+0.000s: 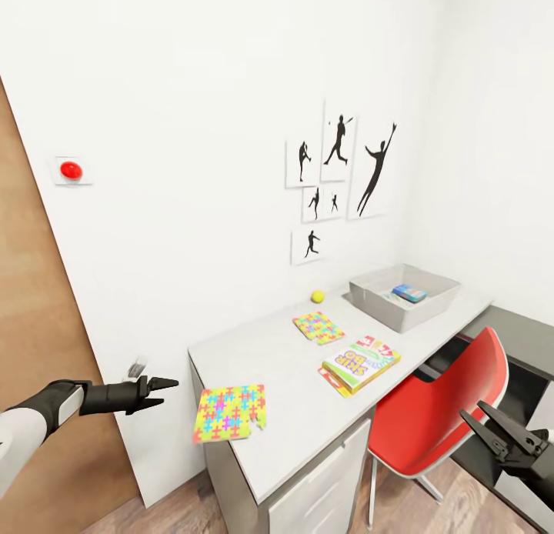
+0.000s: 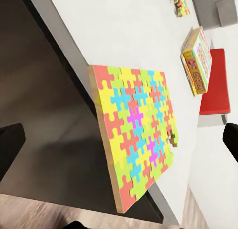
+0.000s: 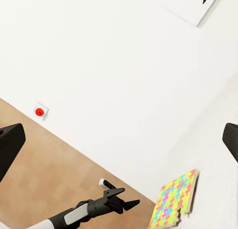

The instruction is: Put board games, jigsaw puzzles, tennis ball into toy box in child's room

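We see little done: the toy box (image 1: 405,295) on the table (image 1: 277,418) holds one small item; two puzzles (image 1: 230,412) — one overhanging the near edge — the ball (image 1: 318,296) and a board game (image 1: 361,362) wait outside; left end effector (image 1: 158,392) and right end effector (image 1: 492,426) both open, empty.

Legible print from my head camera: large upside-down letters on the yellow-green board game (image 1: 360,362) lid, at 2 o'clock from the near puzzle. Possibly "SKIP-BO"; too blurred to confirm.
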